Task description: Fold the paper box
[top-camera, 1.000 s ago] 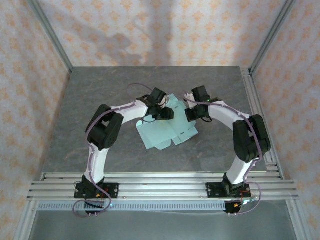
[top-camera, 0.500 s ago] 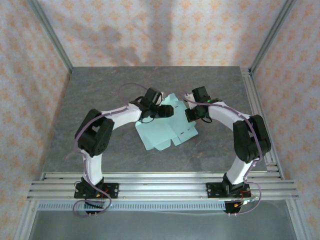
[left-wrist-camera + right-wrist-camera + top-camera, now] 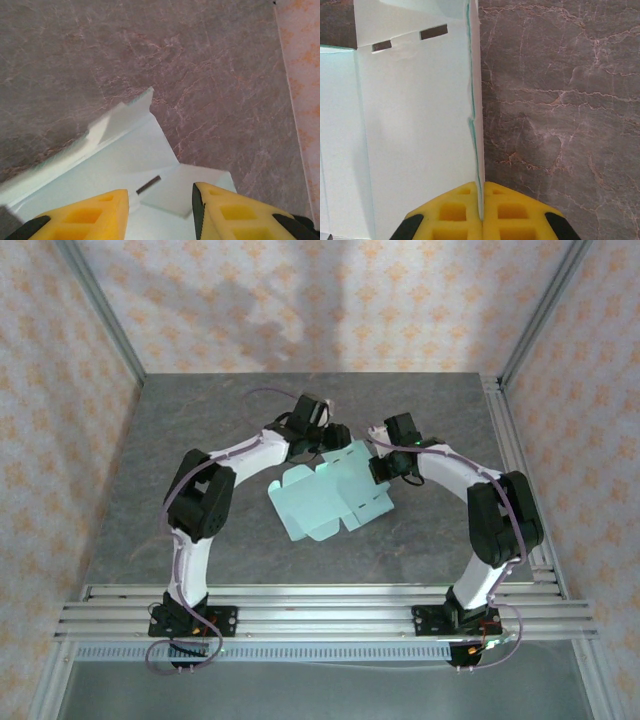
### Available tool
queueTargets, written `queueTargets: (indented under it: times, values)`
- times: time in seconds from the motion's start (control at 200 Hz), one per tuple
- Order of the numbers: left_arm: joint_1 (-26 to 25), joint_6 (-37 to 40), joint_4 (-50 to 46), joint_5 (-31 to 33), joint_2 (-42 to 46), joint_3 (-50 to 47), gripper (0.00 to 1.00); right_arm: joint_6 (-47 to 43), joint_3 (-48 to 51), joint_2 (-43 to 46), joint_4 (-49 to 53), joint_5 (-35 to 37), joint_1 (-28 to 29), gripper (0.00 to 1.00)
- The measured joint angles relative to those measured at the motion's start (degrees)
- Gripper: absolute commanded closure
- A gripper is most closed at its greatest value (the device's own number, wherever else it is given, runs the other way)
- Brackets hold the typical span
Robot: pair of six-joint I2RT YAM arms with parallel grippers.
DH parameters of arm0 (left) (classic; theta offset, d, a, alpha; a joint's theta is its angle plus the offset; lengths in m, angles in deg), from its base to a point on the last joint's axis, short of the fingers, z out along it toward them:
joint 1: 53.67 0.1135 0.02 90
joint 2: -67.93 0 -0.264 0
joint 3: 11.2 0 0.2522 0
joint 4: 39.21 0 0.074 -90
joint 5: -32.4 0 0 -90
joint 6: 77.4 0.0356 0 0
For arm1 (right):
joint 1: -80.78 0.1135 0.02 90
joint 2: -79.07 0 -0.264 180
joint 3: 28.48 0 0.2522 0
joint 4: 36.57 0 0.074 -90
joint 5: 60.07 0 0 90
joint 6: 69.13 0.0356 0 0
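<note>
My left gripper hangs over the far corner of the paper box. Its yellow fingers are apart, and a slotted flap shows in the gap. I cannot tell whether they touch the card. The paper box lies mostly flat in the middle of the grey worktop, between my two arms, with a panel on its right side raised. My right gripper is pressed together on the thin edge of that panel, and the card runs straight out from between the fingers. Two narrow slots sit near the panel's far end. From above, my wrists hide both sets of fingertips, and each wrist camera cuts off part of the sheet.
</note>
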Motion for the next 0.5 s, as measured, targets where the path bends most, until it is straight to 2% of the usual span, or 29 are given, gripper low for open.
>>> queueTargets:
  times: [0.5]
  values:
    - [-2.97,-2.73,-1.99,-2.99,-2.60,2.64,0.62,0.04,0.00,0.00,0.28,-0.20,0.15,1.00]
